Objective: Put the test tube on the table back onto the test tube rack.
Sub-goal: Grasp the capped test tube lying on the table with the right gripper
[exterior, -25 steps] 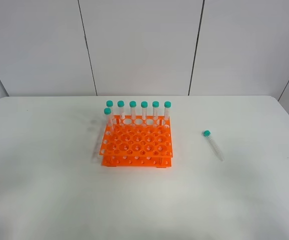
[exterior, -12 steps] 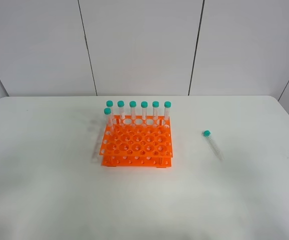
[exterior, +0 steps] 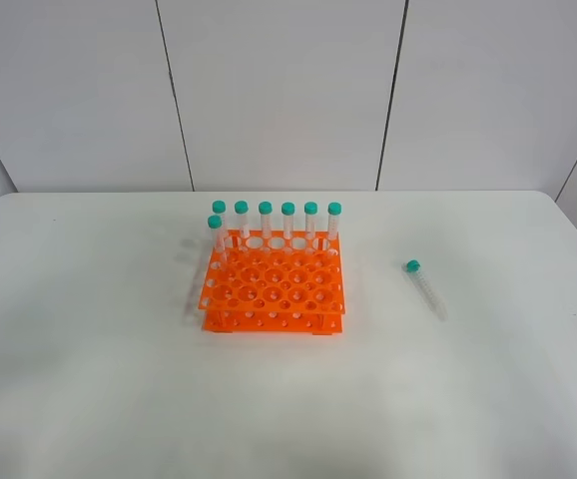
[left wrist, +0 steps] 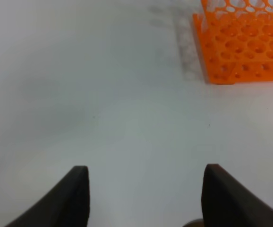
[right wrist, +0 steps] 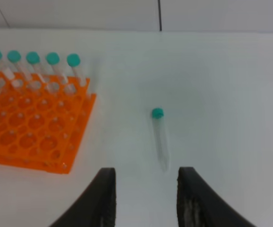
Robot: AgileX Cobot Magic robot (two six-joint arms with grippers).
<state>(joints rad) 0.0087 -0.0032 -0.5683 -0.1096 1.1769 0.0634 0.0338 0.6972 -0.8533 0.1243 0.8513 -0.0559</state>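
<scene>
1. The test tube (exterior: 425,289) lies flat on the worktop (exterior: 89,379). It is to the right of the test tube rack (exterior: 274,289) and well apart from it.
2. Its long axis runs far to near. The teal cap is at the far end, and the tip points toward the near edge, angled slightly right.
3. Right tool (right wrist: 146,171): the tube lies ahead of it, roughly in line with the gap between its fingers, cap end away. The jaws stand apart and hold nothing.
4. Left tool (left wrist: 147,168): spread wide and empty, over bare worktop off the rack's left side. The tube is not in its view.
5. Your right arm looks the nearer one, so reach with that.
6. Count: one loose tube and seven standing tubes (exterior: 288,225), six along the far row and one at the left end of the next row. There is one rack and two tools.
</scene>
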